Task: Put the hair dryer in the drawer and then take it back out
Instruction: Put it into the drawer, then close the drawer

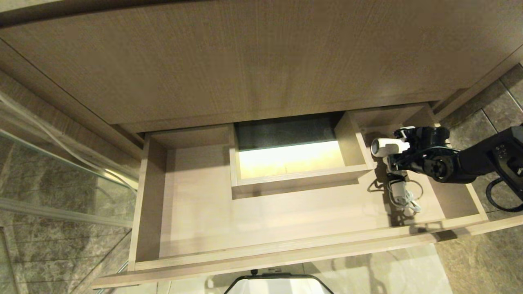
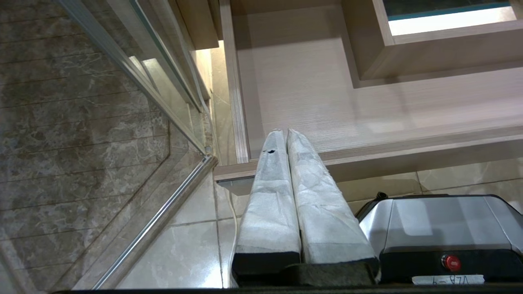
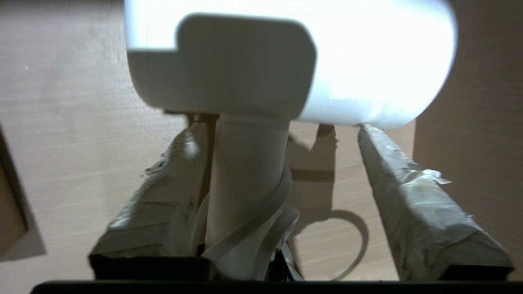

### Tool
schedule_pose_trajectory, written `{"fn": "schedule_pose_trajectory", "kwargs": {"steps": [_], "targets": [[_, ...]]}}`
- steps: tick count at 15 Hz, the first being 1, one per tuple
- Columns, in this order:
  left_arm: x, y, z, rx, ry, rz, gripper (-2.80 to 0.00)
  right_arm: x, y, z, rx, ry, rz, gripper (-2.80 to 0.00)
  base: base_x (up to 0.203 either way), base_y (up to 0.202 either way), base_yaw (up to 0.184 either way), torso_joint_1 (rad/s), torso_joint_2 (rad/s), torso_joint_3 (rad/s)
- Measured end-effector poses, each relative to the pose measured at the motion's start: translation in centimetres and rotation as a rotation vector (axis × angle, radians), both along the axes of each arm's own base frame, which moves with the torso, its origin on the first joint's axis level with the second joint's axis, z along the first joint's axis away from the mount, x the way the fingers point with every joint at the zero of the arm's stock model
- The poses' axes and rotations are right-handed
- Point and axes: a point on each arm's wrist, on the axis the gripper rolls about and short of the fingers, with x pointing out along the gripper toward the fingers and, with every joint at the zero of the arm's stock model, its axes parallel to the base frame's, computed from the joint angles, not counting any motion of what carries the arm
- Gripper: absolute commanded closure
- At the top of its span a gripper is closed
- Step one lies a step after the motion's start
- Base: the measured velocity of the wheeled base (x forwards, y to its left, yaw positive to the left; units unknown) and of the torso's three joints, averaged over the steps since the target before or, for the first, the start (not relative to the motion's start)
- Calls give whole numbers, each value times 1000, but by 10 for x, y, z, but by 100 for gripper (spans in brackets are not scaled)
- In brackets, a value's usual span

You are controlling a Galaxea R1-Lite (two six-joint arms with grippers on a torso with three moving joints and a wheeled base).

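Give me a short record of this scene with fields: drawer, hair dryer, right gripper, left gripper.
drawer: pulled open, boxed cut-out in the middle
hair dryer: inside the drawer at its right end, handle between the right gripper's fingers, cord around the handle
right gripper: open, one finger beside the handle, the other apart from it
left gripper: shut, empty, in front of the drawer

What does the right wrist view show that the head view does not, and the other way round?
Right wrist only: the right gripper stands open, the hair dryer handle against one finger, a clear gap to the other.

Head only: the whole open drawer, its boxed cut-out, the panel above, and the dryer's place in the drawer's right end.

Both: the dryer, its cord, the right gripper, and the drawer floor.
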Motion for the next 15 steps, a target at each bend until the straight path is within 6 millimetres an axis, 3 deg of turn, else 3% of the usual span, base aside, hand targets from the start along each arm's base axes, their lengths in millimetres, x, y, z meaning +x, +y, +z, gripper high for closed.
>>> {"fn": "schedule_pose_trajectory", "kwargs": {"steps": [5, 6, 11, 15], "targets": [[0, 0, 0, 0, 0, 0, 0, -25, -10, 40, 7, -25, -11, -280, 0, 0, 0, 0, 0, 0], [0, 0, 0, 0, 0, 1, 0, -34, -11, 51, 12, -19, -2, 0, 0, 0, 0, 0, 0, 0], [0, 0, 0, 0, 0, 0, 0, -90, -7, 119, 33, -1, 29, 0, 0, 0, 0, 0, 0, 0], [0, 0, 0, 0, 0, 0, 0, -150, 4, 146, 50, 79, 34, 0, 0, 0, 0, 0, 0, 0]]}}
